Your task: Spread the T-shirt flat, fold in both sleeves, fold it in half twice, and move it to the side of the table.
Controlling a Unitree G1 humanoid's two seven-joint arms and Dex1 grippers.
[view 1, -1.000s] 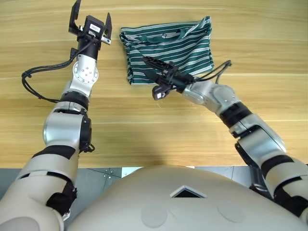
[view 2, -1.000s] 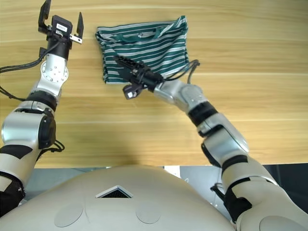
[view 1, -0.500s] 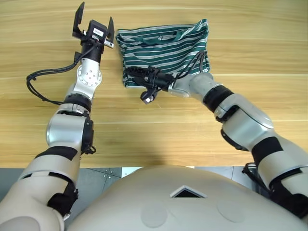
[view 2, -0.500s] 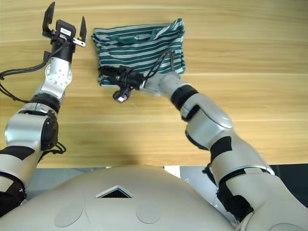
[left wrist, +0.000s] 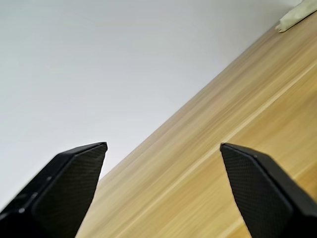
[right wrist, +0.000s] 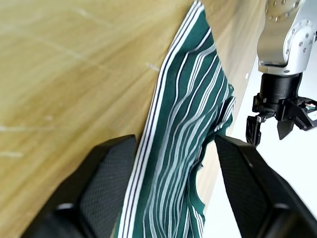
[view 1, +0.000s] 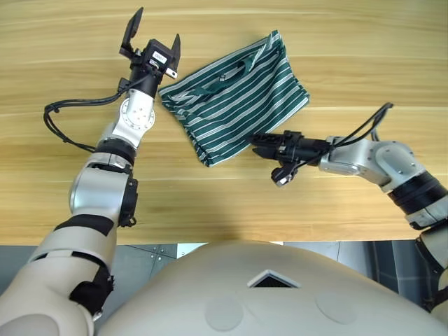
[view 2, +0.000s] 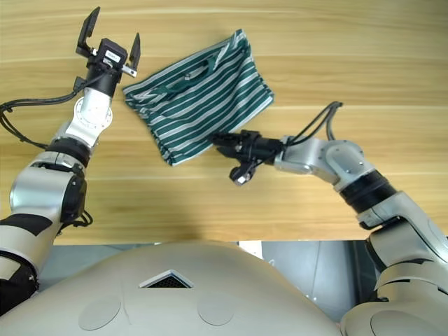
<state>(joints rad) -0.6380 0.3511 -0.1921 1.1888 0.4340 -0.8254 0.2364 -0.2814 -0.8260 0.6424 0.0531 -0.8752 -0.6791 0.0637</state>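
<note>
The folded T-shirt (view 1: 234,98), green with white stripes, lies askew on the wooden table (view 1: 350,63), one corner pointing toward me. My left gripper (view 1: 150,43) stands open just off the shirt's left corner, fingers pointing away from me and nothing between them; it is also open in the left wrist view (left wrist: 163,145). My right gripper (view 1: 256,141) lies low over the table at the shirt's near right edge, fingers apart. In the right wrist view the T-shirt (right wrist: 188,129) stretches away between the open right gripper (right wrist: 174,140) fingers, with the left gripper (right wrist: 270,121) beyond it.
Black cables loop from both wrists over the table (view 1: 70,112). The table's near edge (view 1: 210,242) runs just in front of my body. A pale object (left wrist: 294,15) lies near the table's far edge, with a white wall behind it.
The shirt has swung from square with the table to a slanted position. My right arm has drawn back to the right, off the shirt. The left gripper has shifted slightly right.
</note>
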